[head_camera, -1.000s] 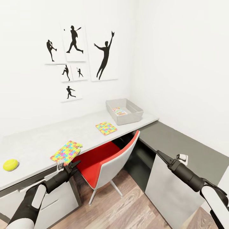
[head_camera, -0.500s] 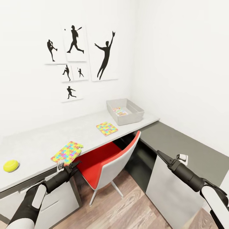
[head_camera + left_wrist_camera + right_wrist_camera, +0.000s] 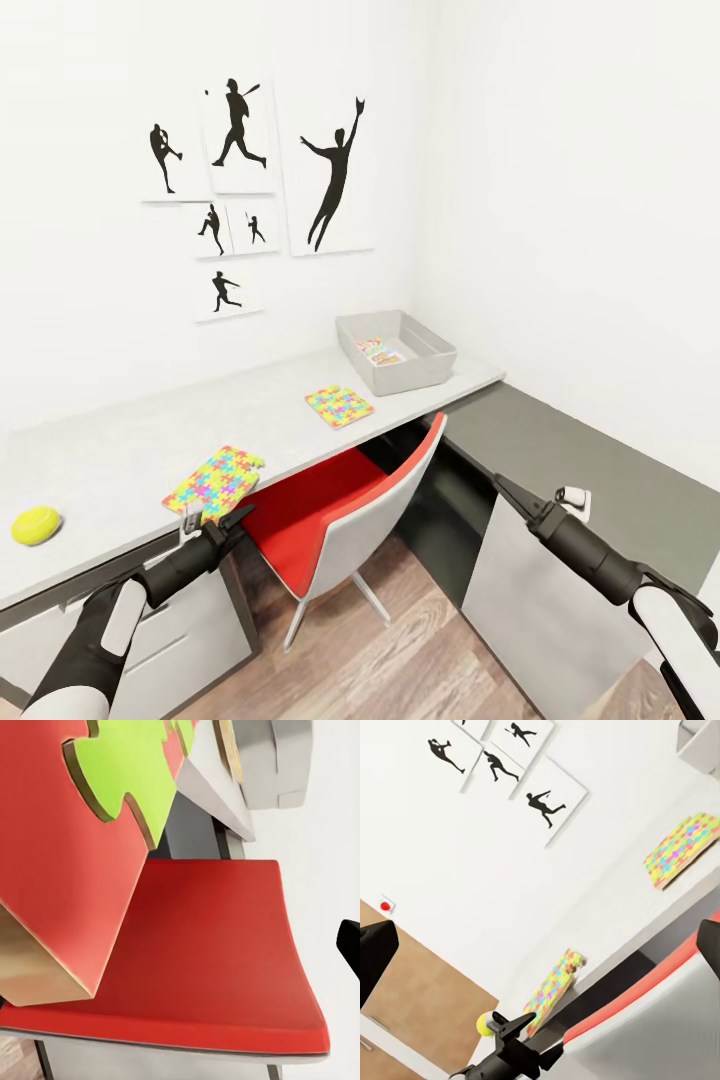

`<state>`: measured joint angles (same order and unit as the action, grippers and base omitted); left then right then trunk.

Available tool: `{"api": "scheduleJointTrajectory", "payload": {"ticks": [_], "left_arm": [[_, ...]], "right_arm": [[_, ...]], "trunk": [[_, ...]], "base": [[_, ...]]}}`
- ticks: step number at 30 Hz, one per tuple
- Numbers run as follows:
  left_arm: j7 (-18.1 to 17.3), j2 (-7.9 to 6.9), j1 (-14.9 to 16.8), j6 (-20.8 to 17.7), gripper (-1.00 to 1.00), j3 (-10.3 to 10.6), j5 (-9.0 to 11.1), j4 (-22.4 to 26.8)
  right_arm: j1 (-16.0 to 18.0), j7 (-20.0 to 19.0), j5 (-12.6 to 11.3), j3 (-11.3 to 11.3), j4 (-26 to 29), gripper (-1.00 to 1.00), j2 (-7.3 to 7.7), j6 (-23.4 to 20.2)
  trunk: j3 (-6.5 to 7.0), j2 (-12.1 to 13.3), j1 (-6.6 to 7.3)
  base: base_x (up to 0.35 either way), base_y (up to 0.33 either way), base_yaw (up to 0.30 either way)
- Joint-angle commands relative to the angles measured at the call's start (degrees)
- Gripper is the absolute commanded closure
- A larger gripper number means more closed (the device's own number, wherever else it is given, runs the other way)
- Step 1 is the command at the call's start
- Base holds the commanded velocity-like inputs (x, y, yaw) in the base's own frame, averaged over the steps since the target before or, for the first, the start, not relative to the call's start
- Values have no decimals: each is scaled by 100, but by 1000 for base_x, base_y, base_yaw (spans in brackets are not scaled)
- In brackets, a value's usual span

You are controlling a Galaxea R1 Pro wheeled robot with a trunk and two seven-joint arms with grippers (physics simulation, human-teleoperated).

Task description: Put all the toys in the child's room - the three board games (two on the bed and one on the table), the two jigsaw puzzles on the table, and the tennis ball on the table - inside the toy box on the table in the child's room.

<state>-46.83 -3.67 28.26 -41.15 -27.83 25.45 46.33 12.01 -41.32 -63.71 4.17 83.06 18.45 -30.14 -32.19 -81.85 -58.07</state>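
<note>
Two dark arms reach forward low. The left gripper [image 3: 212, 524] sits at the front edge of the long pale grey-white table [image 3: 120, 450], just beside the near multicoloured jigsaw puzzle sheet [image 3: 215, 481] (jaw spread cannot be told, the puzzle blocks the wrist camera). The right gripper [image 3: 508, 494] hangs open over the dark-grey cabinet [image 3: 570, 450]. A second jigsaw puzzle [image 3: 339, 405] lies near the shallow light-grey toy box [image 3: 396, 350] at the table's far right corner; the yellow-green tennis ball [image 3: 36, 524] rests toward its left end.

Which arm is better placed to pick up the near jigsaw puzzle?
Left. The left pincer sits just below the near jigsaw puzzle at the table edge; the right pincer is off over the dark cabinet.
</note>
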Motion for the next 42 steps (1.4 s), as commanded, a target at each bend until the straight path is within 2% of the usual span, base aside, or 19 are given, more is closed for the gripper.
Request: {"api": "scheduleJointTrajectory", "payload": {"ticks": [1,42], "left_arm": [[-10,2,4,-33,-100,-8,13,-1],[-10,-1,4,-29,-100,-12,13,-1]], "right_arm": [[3,1,-44,3,-4,-100,1,-45],[3,1,-45,4,-18,-100,1,-44]], "trunk": [[-6,-3,0],[-6,-3,0]], "base": [[0,0,0],[-3,37,0]]}}
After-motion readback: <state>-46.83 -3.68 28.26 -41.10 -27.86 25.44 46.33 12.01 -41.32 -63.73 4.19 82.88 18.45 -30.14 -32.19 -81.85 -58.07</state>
